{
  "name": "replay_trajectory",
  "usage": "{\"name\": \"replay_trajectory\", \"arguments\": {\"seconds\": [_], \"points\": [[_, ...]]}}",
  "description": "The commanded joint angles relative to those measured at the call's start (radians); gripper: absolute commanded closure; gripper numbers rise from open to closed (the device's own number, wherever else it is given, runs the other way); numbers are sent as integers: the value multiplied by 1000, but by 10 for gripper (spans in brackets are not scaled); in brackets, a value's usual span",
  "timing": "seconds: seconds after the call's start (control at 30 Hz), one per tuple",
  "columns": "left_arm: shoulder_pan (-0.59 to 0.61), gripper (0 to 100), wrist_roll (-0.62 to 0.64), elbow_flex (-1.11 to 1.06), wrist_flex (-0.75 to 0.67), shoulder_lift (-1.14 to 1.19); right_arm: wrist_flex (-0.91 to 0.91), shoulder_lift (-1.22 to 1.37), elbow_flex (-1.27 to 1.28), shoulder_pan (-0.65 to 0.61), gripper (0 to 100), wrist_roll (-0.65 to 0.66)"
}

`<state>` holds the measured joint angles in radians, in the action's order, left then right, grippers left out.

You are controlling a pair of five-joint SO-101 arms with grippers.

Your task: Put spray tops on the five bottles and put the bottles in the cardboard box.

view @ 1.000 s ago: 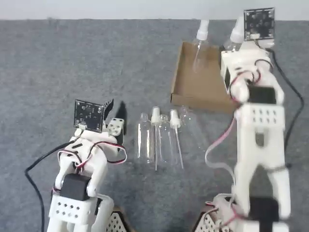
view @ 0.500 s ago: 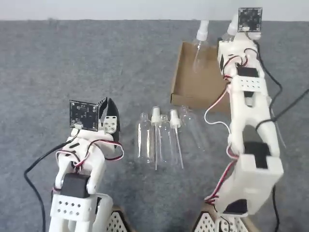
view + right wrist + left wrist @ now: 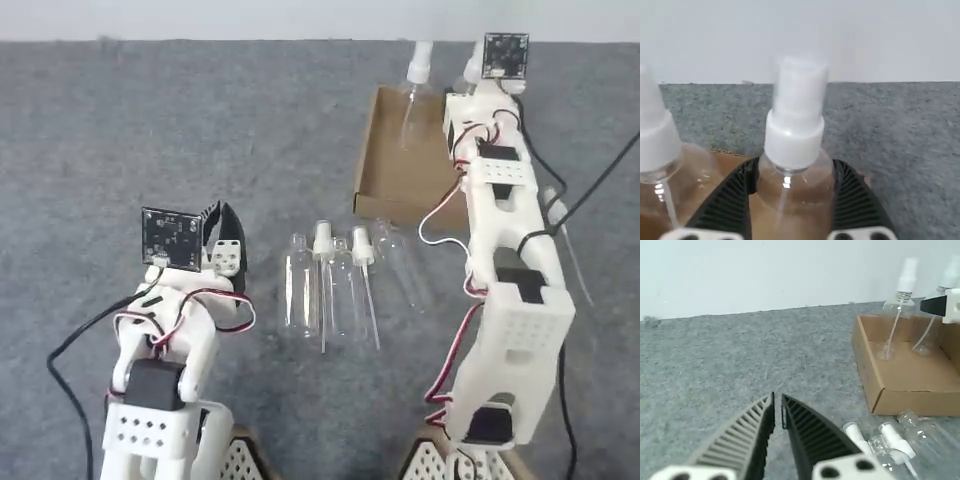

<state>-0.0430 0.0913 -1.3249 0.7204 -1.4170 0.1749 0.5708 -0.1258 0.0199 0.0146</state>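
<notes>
My right gripper (image 3: 792, 176) is shut on a clear bottle (image 3: 790, 190) with a white spray top (image 3: 796, 115), held upright inside the cardboard box (image 3: 395, 180) at its far right corner. Beside it in the box stands a second topped bottle (image 3: 415, 90). Three clear bottles without tops lie side by side on the grey mat (image 3: 300, 285), and two loose spray tops (image 3: 322, 240) with long tubes lie among them. My left gripper (image 3: 778, 412) is shut and empty, raised left of those bottles (image 3: 920, 430). From the left wrist, the box (image 3: 905, 380) holds both upright bottles.
Grey carpet covers the table (image 3: 120, 130), and a pale wall runs along its far edge. The right arm (image 3: 510, 250) stretches along the right side of the box. Cables hang from both arms.
The right arm has stretched farther out, carrying its bottle to the box's far right corner. The left gripper has shifted slightly left.
</notes>
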Motion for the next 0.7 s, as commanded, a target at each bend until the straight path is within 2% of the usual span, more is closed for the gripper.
{"name": "replay_trajectory", "arguments": {"seconds": [0.0, 0.5, 0.67], "points": [[2, 989, 6, 8, -28, -12, -33, -7, -75, 8, 993, -9], [2, 988, 6, 8, -28, -12, -22, -2, -75, 1, 989, 0], [3, 988, 6, 8, -28, -12, -22, 2, -74, 1, 860, 0]]}}
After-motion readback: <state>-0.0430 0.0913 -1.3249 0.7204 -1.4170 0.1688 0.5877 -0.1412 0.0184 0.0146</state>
